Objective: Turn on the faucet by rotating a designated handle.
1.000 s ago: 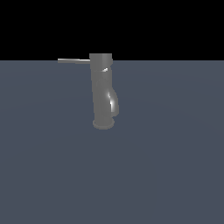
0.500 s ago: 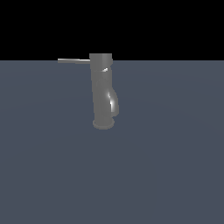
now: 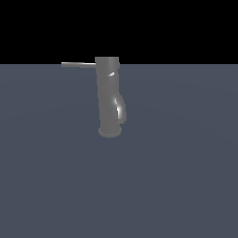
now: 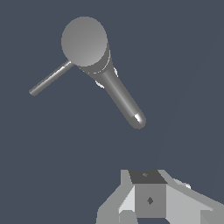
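Observation:
The faucet (image 3: 109,97) is a dark grey upright cylinder on a round base flange, with a glossy bulge low on its body. Its handle (image 3: 78,64), a thin flat grey lever, sticks out level from the top toward the exterior view's left. The wrist view looks down on the faucet (image 4: 85,41), its handle (image 4: 50,78) and a spout arm (image 4: 124,103). My gripper (image 4: 148,199) shows only in the wrist view, at the picture's edge. It is well apart from the faucet, and its fingers form one block with no gap, holding nothing. The exterior view does not show it.
The faucet stands on a flat blue-grey surface (image 3: 176,176) that runs to a black background behind it. No other objects show in either view.

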Robot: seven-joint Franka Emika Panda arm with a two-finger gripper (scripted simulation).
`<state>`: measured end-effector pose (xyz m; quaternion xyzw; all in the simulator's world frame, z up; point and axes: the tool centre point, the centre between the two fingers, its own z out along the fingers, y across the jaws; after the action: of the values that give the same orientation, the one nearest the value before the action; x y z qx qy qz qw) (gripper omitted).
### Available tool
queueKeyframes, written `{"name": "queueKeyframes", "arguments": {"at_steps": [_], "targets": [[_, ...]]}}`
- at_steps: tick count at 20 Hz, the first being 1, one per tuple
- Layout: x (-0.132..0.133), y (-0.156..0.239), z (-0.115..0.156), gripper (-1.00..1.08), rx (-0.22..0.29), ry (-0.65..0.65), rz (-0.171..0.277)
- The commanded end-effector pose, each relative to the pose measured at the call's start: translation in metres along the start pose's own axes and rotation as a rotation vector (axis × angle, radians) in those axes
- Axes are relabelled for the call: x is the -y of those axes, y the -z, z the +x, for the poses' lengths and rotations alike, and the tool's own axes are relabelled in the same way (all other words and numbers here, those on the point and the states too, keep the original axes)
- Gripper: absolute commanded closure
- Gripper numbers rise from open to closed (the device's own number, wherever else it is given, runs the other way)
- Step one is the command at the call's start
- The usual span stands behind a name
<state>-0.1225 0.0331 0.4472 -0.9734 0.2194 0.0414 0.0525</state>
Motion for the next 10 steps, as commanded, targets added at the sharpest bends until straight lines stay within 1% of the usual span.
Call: {"name": "queueKeyframes", "arguments": {"at_steps": [1,10], "targets": [[0.012,-0.006,0.011,1.08,0.005,-0.061,0.005],[0.055,-0.035,0.050,1.08,0.013,-0.281,0.007]]}}
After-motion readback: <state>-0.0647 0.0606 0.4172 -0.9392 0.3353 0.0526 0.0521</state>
